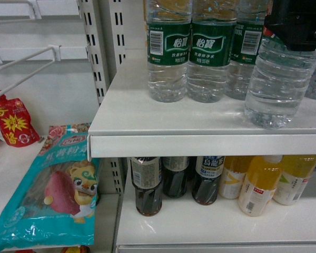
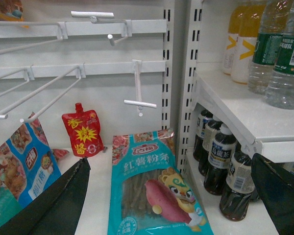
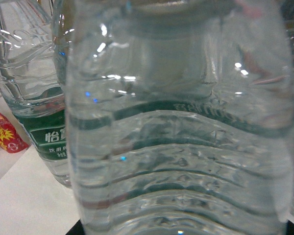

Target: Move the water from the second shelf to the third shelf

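While the water bottle sits in front of its row at the rt end of the white shelf, base seemingly touching or just above the board (can't tell which), the job looks early-to-mid: bottle singled out and taken hold of, but which shelf this counts as can't be settled from these views, so transfer to the third shelf I'd judge not yet done. Right tool comes in from upper rt of head view, black body over the bottle's neck/label zone; fingers not visible there, and the rt wrist view is filled w/ ribbed clear plastic right against the lens, so I read it as closed on the bottle, judgement only. Other green-label bottles stand upright just behind/left. Left tool hangs low, well apart from the bottles, jaws spread wide, holding nothing, above a teal snack bag on the neighbouring white worktop-like shelf. Dark drink bottles sit one level below.
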